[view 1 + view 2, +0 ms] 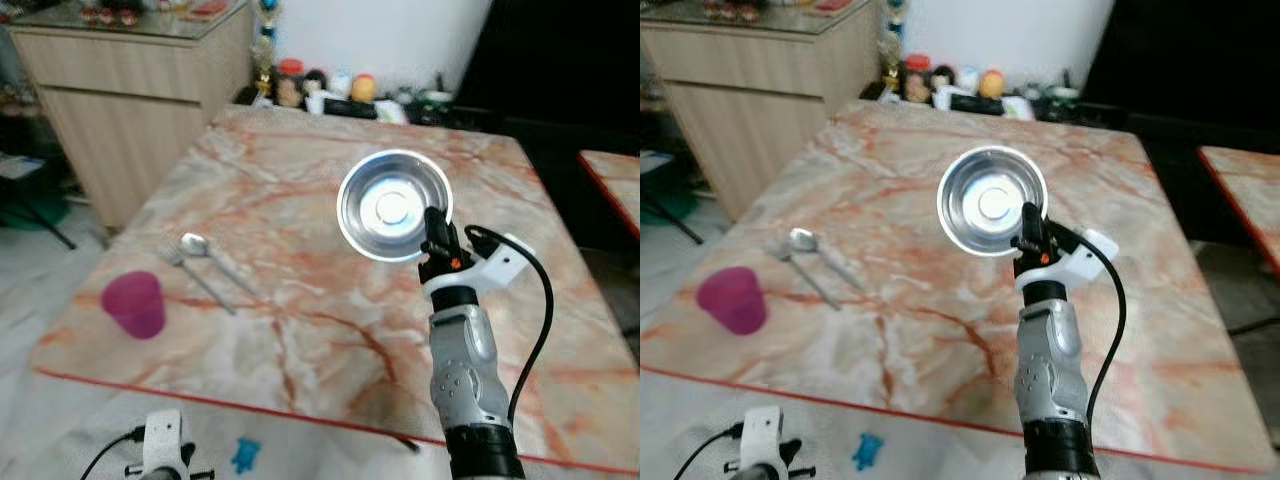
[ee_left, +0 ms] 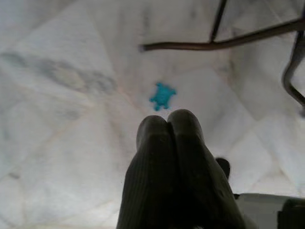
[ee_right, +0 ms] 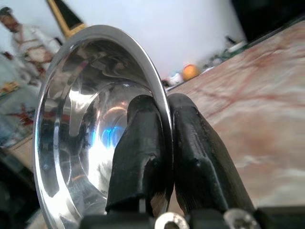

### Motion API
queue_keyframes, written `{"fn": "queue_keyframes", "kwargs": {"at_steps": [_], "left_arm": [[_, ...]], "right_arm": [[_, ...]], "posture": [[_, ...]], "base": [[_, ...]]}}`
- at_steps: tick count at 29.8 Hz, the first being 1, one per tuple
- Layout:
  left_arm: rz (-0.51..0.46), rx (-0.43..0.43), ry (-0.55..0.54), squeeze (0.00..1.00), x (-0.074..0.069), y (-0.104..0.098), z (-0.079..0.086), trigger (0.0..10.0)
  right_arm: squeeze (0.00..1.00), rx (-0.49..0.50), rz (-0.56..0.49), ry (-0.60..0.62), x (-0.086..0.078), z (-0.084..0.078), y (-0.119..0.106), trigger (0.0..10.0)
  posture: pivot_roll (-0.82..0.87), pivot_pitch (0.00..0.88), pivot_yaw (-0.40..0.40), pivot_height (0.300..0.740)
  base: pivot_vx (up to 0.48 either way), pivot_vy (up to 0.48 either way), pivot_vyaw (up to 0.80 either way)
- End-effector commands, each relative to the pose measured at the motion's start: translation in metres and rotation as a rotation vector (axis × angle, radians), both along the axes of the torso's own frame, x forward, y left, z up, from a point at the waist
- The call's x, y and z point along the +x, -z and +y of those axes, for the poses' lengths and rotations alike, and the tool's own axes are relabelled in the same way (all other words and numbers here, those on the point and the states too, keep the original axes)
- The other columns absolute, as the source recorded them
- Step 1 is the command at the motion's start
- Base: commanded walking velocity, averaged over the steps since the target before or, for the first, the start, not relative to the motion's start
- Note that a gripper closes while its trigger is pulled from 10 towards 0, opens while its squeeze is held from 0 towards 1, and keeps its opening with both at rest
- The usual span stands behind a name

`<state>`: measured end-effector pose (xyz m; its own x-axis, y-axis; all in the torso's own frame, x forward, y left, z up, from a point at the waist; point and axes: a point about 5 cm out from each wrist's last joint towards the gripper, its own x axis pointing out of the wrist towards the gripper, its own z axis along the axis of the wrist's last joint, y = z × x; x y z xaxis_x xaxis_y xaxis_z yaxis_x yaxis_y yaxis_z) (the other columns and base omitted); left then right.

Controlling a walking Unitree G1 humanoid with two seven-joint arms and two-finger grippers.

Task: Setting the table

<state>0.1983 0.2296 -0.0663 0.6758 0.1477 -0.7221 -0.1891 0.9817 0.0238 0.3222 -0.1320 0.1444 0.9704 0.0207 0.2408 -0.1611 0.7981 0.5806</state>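
Right pincer (image 1: 436, 232) clamped on the near rim of a steel bowl (image 1: 393, 205), one finger (image 3: 138, 152) inside the wall and the other outside, holding the bowl tilted up over the middle of the marble surface (image 1: 300, 330), its hollow turned toward the head camera. The bowl's underside is clear of the surface.

Handling, judged: the bowl looks thin-walled, stiff and light, so a rim pinch should carry it; the polished metal is likely slippery, and a hold at a single rim point lets the bowl swing about the fingers. A grip on the rim is the natural hold, since the wall is smooth and offers no handle. It should not break if dropped, but could clatter and roll.

Appearance: round, shallow, mirror-bright, with a flat centre disc and a narrow rolled lip; the wall reflects the room in streaks.

Other setting pieces lie at the near left: a spoon (image 1: 195, 244) and a fork (image 1: 200, 282) side by side, and a pink cup (image 1: 134, 304) near the corner, well apart from the bowl.

Left pincer (image 2: 167, 125) hangs idle over the floor, fingers pressed together on nothing, above a small blue toy (image 2: 162, 95).
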Motion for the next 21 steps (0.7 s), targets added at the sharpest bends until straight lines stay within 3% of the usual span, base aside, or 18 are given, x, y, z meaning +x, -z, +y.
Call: {"fn": "queue_keyframes", "kwargs": {"at_steps": [1,21], "left_arm": [[-0.002,0.001,0.006,0.0,0.0007,0.0001,-0.0024,10.0],[-0.025,0.003,0.015,0.0,0.0066,-0.0023,-0.0075,10.0]], "right_arm": [[0.0,-0.003,-0.034,0.005,0.0014,-0.0001,-0.0086,10.0],[0.0,-0.014,-0.015,0.007,0.0022,-0.0006,-0.0069,10.0]], "posture": [[0.11,0.029,-0.086,0.74],[0.11,0.033,-0.086,0.74]], "base": [[0.0,-0.262,0.0],[0.0,-0.26,0.0]]}}
